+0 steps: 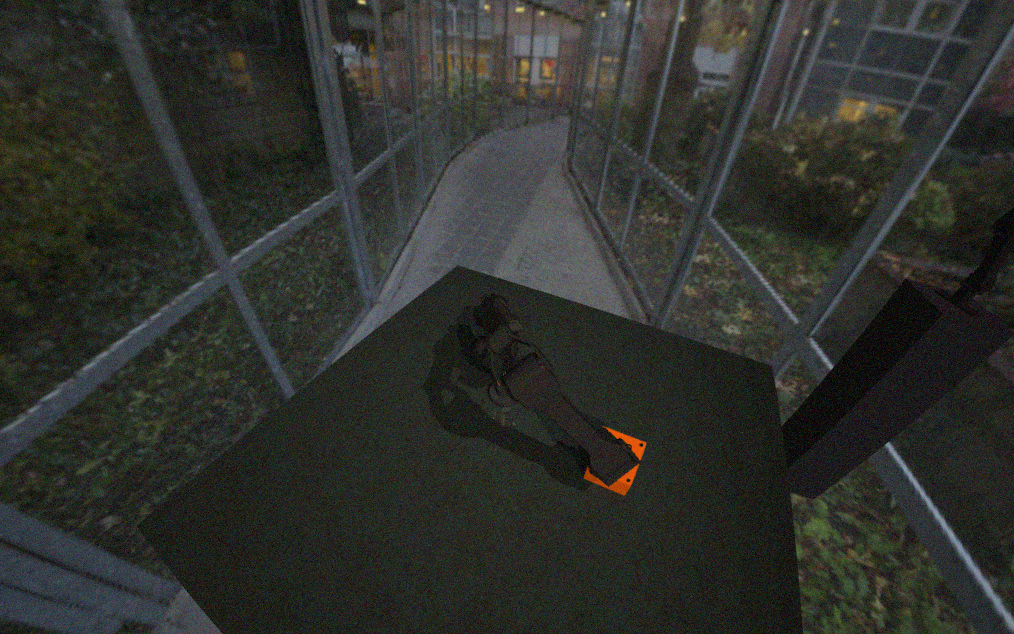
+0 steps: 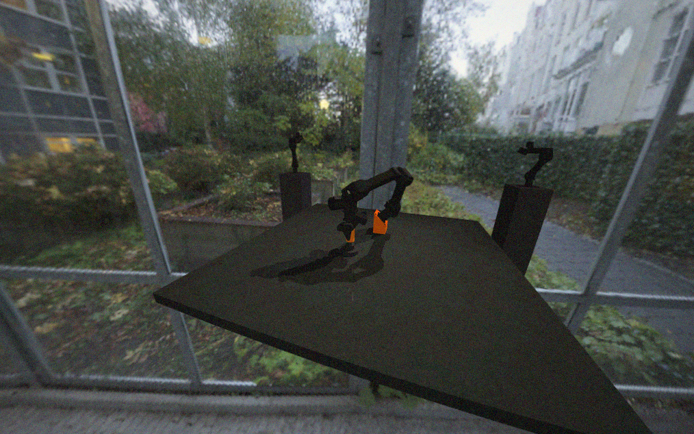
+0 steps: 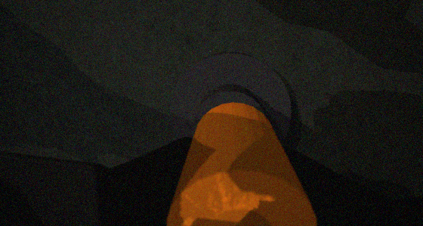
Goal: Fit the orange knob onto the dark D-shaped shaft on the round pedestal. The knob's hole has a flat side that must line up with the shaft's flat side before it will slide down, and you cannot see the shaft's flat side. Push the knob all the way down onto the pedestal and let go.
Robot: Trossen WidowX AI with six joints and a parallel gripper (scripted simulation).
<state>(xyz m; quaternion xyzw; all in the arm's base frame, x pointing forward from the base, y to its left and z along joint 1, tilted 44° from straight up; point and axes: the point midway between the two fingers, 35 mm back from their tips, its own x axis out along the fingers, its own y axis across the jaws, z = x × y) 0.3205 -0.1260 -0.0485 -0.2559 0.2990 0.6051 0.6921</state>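
- You have the orange knob gripped: the gripper is closed on it, so picking up is done.
- The knob looks close to upright in your exterior view, hanging below the fingers; the top view hides it under the arm.
- You have it over the round pedestal, which stands on the tabletop. Bringing the two together looks largely done, though exact centring can't be confirmed.
- You are not seated yet: in the exterior view a dark stretch remains between the knob's lower edge and the pedestal.
- You cannot pick out the D-shaped shaft for certain, nor tell whether its tip touches the knob or has entered the hole.
- Lining up the flats is probably your present step; neither flat shows. Small turns under light downward pressure would suit, since pushing hard while misaligned could jam or tilt the knob.
- Left for you: find the match, slide the knob fully down onto the pedestal, then let go.
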